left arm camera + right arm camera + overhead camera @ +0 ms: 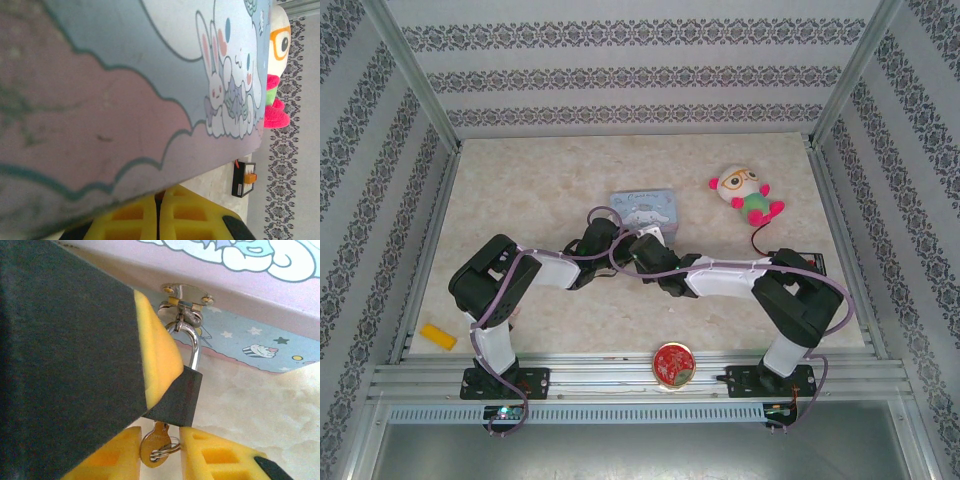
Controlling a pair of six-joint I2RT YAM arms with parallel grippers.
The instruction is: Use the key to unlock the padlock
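Padlock (177, 392): hangs by its shackle (194, 347) from the hasp (186, 294) of the cartoon-rabbit tin (260, 335). Key (152, 446): sits in its underside, between the right gripper (161, 436) fingers; grip unclear. Left gripper (158, 201): clamps shut at the tin's edge. Lid lettering (642, 194): unreadable.

Lab-style robot test cell: aluminium-profile frame (415, 75) boxes in a marble-look worktop (540, 180), patterned wallpaper panels (620, 75) serve as walls, two arms (500, 285) bolted to a rail (620, 378) along the near edge.
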